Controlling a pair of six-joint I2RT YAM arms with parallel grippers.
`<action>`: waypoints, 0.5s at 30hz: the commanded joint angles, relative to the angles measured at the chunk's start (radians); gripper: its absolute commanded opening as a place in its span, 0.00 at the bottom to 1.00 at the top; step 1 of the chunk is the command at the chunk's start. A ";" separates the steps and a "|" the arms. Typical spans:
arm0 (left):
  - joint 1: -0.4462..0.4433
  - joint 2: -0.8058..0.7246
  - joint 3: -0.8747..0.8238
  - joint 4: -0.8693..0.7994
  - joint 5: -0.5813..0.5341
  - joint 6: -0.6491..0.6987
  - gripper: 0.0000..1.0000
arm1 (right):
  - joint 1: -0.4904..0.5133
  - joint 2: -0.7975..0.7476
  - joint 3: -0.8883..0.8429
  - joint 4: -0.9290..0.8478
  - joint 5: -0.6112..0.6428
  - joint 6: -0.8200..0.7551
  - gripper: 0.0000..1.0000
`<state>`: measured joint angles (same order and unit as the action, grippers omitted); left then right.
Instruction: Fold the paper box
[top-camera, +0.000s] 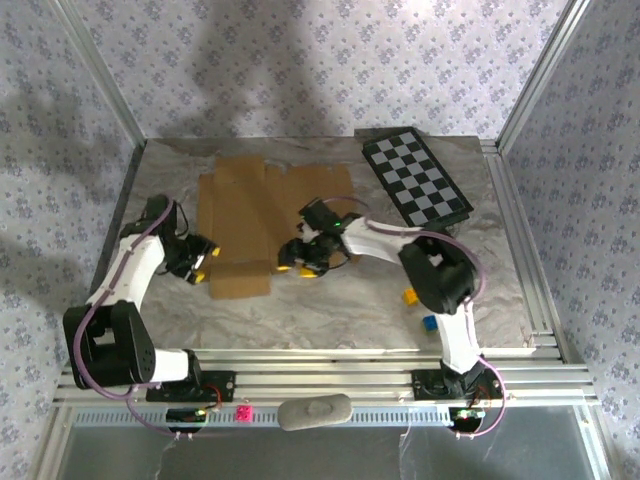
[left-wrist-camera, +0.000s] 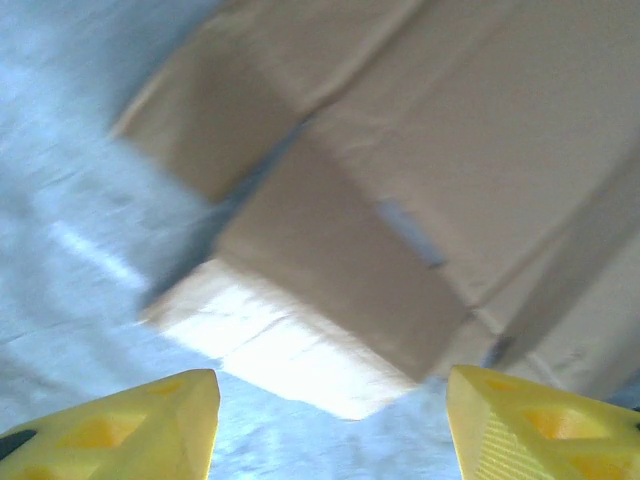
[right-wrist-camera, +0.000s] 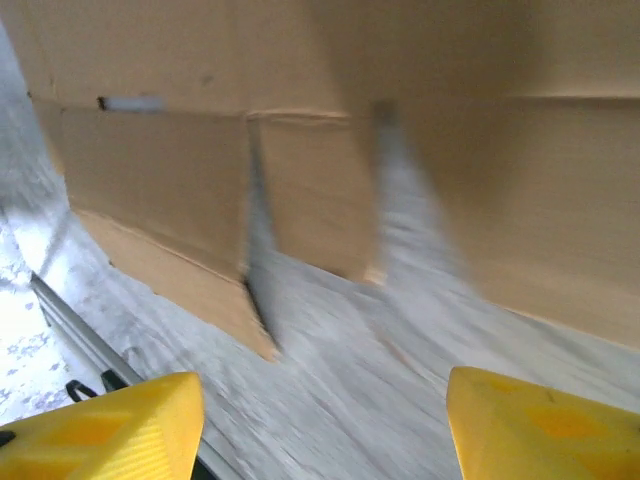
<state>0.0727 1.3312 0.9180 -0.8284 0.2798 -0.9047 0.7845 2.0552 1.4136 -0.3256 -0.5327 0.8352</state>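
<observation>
Overhead, a grey marbled table (top-camera: 330, 320) sits inside an aluminium frame (top-camera: 520, 250), with pale flowered wallpaper (top-camera: 300, 60) on the walls behind. The paper box (top-camera: 265, 215) lies flat as an unfolded brown sheet toward 11 o'clock of the tabletop; a checkered board (top-camera: 415, 178) lies at 1 o'clock. The left gripper (top-camera: 205, 260) hovers at the sheet's 8 o'clock edge, the right gripper (top-camera: 298, 262) at its 5 o'clock, both with yellow fingers spread and nothing between. Both wrist views are blurred, with the cardboard cut off at their edges and its creases soft
</observation>
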 joint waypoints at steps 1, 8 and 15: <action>0.004 -0.054 -0.027 -0.060 -0.016 0.026 0.61 | 0.054 0.078 0.104 0.019 -0.071 0.087 0.64; -0.055 -0.126 -0.050 -0.133 -0.072 0.019 0.62 | 0.098 0.195 0.183 0.101 -0.038 0.229 0.57; -0.081 -0.170 -0.050 -0.178 -0.095 0.032 0.62 | 0.102 0.235 0.222 0.129 -0.002 0.271 0.48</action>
<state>0.0025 1.1843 0.8570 -0.9428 0.2150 -0.8902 0.8799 2.2543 1.6093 -0.2050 -0.5613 1.0702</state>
